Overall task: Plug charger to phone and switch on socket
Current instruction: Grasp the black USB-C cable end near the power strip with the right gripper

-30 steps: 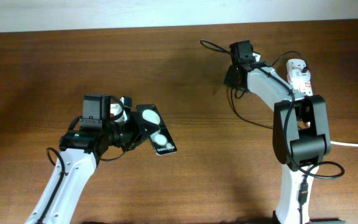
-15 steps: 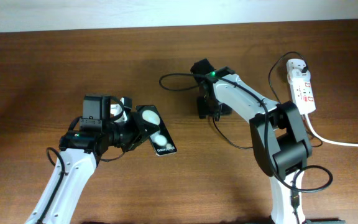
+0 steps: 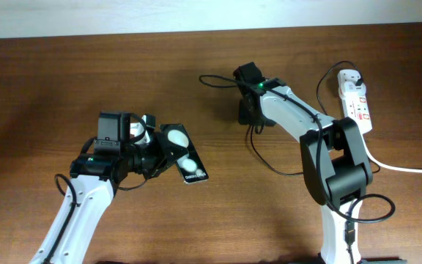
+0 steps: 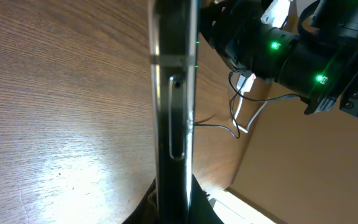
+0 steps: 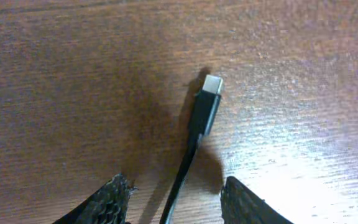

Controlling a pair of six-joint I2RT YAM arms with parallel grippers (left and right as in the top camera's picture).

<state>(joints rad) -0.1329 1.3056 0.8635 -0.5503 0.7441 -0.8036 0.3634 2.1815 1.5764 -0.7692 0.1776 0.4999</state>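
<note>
My left gripper (image 3: 160, 152) is shut on the black phone (image 3: 185, 155) and holds it tilted above the table at centre left. In the left wrist view the phone (image 4: 173, 93) shows edge-on between the fingers (image 4: 176, 208). My right gripper (image 3: 247, 114) is low over the table's middle. In the right wrist view its fingers (image 5: 176, 193) stand apart, and the thin black charger cable runs between them without touching either. The small plug tip (image 5: 211, 87) lies just ahead. The charger cable (image 3: 269, 158) loops back to the white socket strip (image 3: 356, 99) at the far right.
The strip's thick white cord (image 3: 409, 170) runs off the right edge. A loop of black cable (image 3: 207, 77) lies left of my right gripper. The wooden table's far edge meets a white wall.
My right arm swept left and toward the front from near the socket strip, then back a little. The black cable shifted with it. The left arm and phone stayed still.
</note>
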